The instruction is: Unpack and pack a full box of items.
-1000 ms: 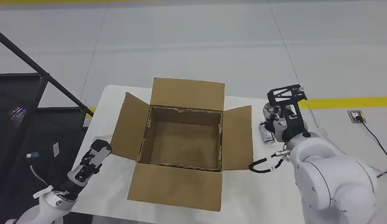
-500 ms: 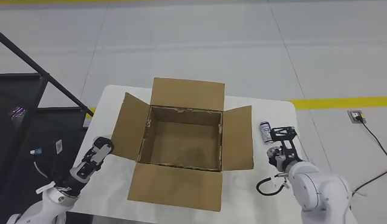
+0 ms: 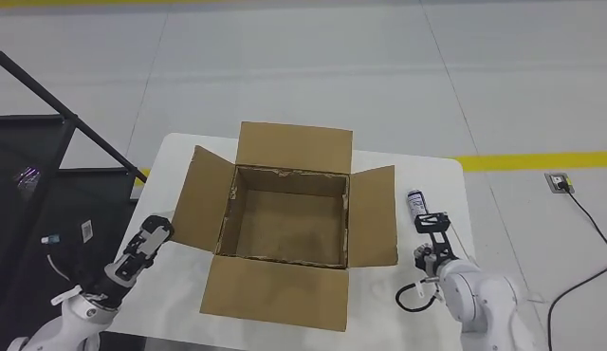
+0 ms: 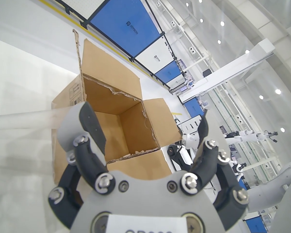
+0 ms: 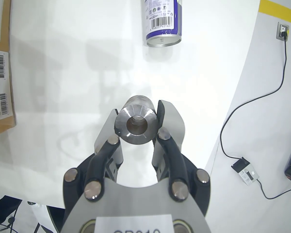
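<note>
An open cardboard box [image 3: 289,223] stands mid-table with all flaps spread, its inside bare [image 4: 126,124]. A white and blue can [image 3: 415,206] lies on its side to the right of the box [image 5: 161,10]. Just nearer than the can, my right gripper [image 3: 432,226] is shut on a short steel cylinder [image 5: 136,125] with a hole in its end, held between the fingers [image 5: 137,112] over the white table. My left gripper [image 3: 152,237] sits off the box's left flap, pointing at the box, open and holding nothing [image 4: 145,115].
The white table [image 3: 185,157] has rounded corners, and its right edge runs close to the can. A black frame [image 3: 57,114] stands off the table's left side. A floor socket with a black cable [image 5: 282,31] lies beyond the right edge.
My right gripper has come down and back toward the near edge, from beside the can's far end to its near end. The left arm has shifted slightly.
</note>
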Robot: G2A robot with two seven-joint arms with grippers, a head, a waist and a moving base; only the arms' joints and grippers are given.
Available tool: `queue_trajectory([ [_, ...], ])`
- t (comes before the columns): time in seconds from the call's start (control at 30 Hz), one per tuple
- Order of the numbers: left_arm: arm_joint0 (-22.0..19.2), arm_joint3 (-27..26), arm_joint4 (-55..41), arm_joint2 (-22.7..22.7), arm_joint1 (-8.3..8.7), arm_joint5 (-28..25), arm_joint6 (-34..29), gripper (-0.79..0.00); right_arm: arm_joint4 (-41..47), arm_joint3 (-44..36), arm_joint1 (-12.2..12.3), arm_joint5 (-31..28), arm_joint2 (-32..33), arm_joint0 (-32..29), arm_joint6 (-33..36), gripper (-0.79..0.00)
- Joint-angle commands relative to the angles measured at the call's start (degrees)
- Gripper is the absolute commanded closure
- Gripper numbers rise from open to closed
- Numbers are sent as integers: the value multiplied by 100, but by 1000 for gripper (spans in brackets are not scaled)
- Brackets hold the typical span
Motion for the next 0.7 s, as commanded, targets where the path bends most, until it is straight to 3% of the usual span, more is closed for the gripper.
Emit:
queue_trajectory([
  [0.0, 12, -5, 8, -4, 5, 3, 18, -785, 26, 154, 3, 2, -8, 19, -85, 0],
  [0.13, 49, -11, 22, -6, 12, -7, 56, -785, 70, 408, 7, 30, -53, 64, -211, 0],
  [0.27, 79, -24, 32, -7, 19, 12, 98, -785, 124, 645, 11, 45, -89, 123, -293, -102],
  [0.3, 84, -27, 33, -5, 21, 12, 104, -785, 132, 690, 12, 49, -97, 135, -322, -157],
  [0.4, 103, -36, 49, -2, 26, 15, 136, -785, 154, 768, 16, 56, -132, 161, -347, -203],
  [0.57, 137, -45, 77, 12, 33, 3, 178, -785, 217, 739, 27, 83, -129, 163, -430, -379],
  [0.63, 149, -49, 83, 17, 36, 8, 188, -785, 263, 624, 34, 104, -97, 134, -499, -505],
  [0.67, 155, -51, 84, 18, 38, 6, 193, -785, 310, 535, 36, 117, -75, 110, -544, -606],
])
